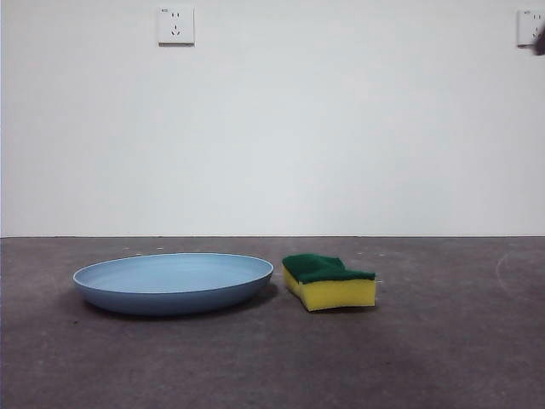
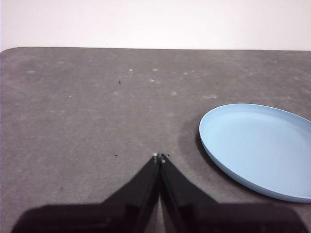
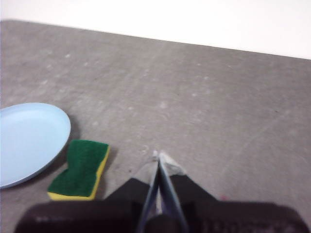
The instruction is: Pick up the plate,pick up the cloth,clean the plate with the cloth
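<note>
Your wide light-blue plastic plate (image 1: pixel 173 283) sits lower left on the grey table (image 1: pixel 443 341), yellow sponge with green scouring face (image 1: pixel 329 281) just right; both pincers (image 2: pixel 159 156) (image 3: pixel 158 154) pressed together, empty. Plate looks light, stiff, slippery: pinch its raised rim; sponge squashes, grip its waist

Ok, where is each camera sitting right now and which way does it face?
Front view: low, at table height, looking level at the plate, the sponge beside it and the wall; only a black arm tip at the top corner.
Left wrist view: on the left arm, looking down at table and plate; left gripper shut.
Right wrist view: on the right arm, looking down at sponge and plate edge; right gripper shut.
All three show the plate.
</note>
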`<state>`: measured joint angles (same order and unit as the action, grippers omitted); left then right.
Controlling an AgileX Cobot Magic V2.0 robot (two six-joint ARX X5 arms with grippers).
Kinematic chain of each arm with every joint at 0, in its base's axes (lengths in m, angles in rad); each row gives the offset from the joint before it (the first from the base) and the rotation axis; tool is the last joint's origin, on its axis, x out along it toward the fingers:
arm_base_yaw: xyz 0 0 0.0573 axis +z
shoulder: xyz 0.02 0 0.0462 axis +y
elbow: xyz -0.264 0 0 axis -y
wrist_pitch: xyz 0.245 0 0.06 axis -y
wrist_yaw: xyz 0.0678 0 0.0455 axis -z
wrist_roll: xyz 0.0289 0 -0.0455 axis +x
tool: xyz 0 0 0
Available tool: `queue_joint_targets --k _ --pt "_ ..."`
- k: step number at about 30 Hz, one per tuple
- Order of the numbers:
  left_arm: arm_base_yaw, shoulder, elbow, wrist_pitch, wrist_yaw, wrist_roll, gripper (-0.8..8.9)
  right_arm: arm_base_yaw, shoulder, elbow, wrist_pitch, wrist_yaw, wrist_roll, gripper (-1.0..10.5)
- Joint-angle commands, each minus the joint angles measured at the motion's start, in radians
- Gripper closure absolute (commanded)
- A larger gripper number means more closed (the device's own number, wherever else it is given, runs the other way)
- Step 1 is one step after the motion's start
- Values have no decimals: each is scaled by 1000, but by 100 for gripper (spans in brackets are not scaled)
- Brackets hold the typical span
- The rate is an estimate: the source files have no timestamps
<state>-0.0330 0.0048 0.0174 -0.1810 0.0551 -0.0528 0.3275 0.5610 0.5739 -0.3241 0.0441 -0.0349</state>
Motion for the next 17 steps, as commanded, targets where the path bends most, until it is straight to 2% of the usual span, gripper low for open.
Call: queue_joint_targets --k 1,7,13,17 --pt "3 -1 -14 2 -1 1 816 -97 -76 -65 8 -19 -1 945" --pt "3 -1 -14 2 -1 1 816 -200 -248 -191 21 -19 0 946" --pt "3 -1 -14 2 -1 1 816 -211 -360 -352 207 -19 0 946" --pt "3 -1 -14 2 -1 1 816 -209 -412 -440 243 -19 1 946"
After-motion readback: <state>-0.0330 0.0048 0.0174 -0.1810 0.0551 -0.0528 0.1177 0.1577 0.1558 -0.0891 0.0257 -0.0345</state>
